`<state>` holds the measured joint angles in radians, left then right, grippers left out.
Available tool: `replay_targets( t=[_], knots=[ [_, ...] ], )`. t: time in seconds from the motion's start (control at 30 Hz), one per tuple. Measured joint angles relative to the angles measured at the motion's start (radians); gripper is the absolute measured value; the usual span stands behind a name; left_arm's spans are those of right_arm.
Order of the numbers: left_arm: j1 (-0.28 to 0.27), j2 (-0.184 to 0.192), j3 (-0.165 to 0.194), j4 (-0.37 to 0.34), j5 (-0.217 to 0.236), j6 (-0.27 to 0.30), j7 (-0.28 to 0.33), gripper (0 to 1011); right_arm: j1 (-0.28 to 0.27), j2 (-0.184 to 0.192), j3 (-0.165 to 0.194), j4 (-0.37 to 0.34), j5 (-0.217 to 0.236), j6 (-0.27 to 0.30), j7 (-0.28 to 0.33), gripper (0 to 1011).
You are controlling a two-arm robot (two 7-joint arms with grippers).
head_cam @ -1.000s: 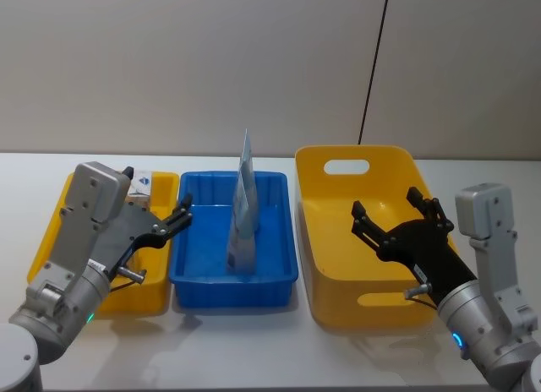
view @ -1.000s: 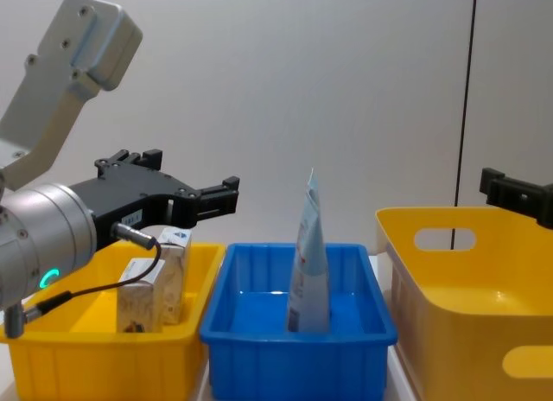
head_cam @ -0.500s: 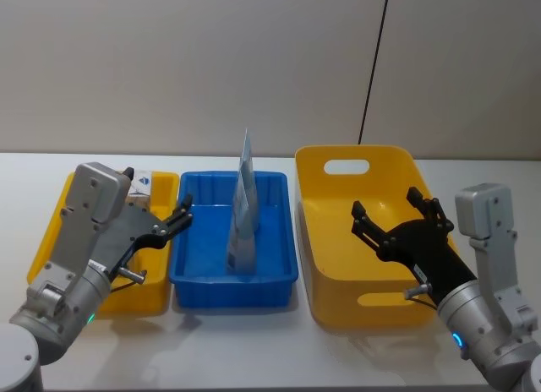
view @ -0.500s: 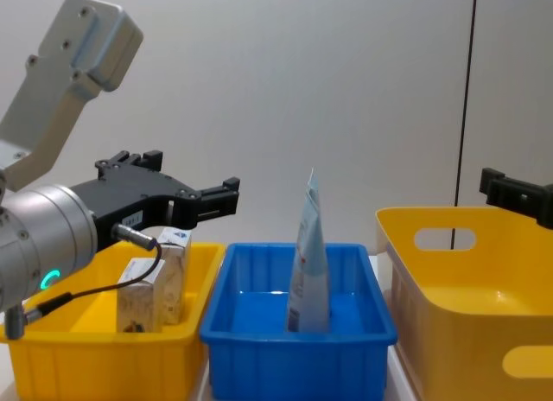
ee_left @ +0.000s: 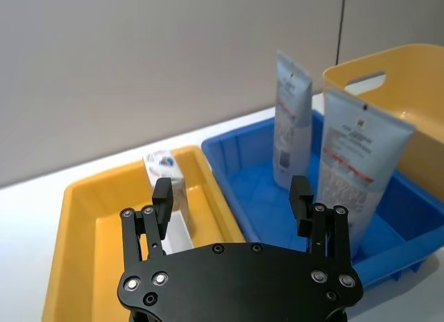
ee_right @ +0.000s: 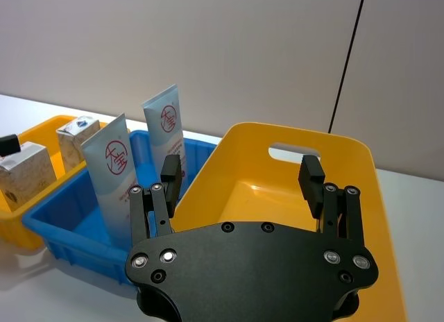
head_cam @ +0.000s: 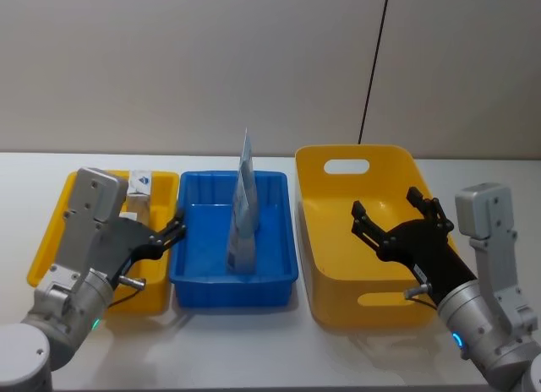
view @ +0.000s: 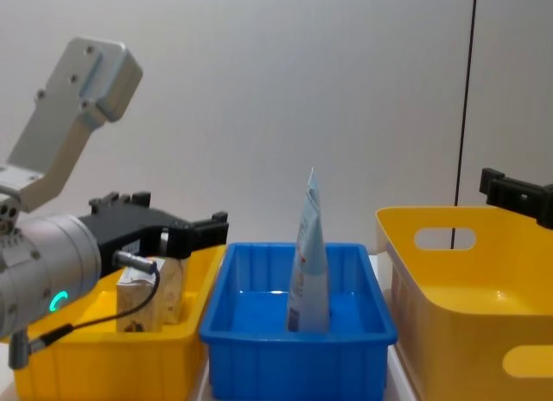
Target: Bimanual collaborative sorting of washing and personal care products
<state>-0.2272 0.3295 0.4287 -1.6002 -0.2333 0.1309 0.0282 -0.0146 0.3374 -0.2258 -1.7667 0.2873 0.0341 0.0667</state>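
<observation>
this looks like a robotics lab or test room, laid out as a trial station. a plain grey wall [head_cam: 169, 62] stands behind a smooth white bench [head_cam: 254, 350], and one thin black line [head_cam: 374, 62], perhaps a cable, runs straight down the wall. on the bench three plastic bins sit side by side in a tidy row: a small yellow bin [head_cam: 44, 240], a blue bin [head_cam: 232, 292] and a large yellow bin [head_cam: 338, 303]. two squeeze tubes [ee_right: 114, 176] stand upright in the blue bin like staged props. grey metal-cased robot arms [head_cam: 490, 240] with small glowing lights come in from both sides.
</observation>
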Motion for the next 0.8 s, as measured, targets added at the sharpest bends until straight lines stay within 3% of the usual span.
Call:
replay_targets(
  t=[0.4, 0.8],
  knots=[
    [-0.040, -0.061, -0.030, 0.081, -0.029, 0.119, 0.043, 1001, 0.000, 0.000, 0.000, 0.000, 0.000, 0.000, 0.000, 1001],
    [-0.081, -0.090, -0.040, 0.141, -0.006, 0.156, 0.085, 1001, 0.000, 0.000, 0.000, 0.000, 0.000, 0.000, 0.000, 1001]
  ],
)
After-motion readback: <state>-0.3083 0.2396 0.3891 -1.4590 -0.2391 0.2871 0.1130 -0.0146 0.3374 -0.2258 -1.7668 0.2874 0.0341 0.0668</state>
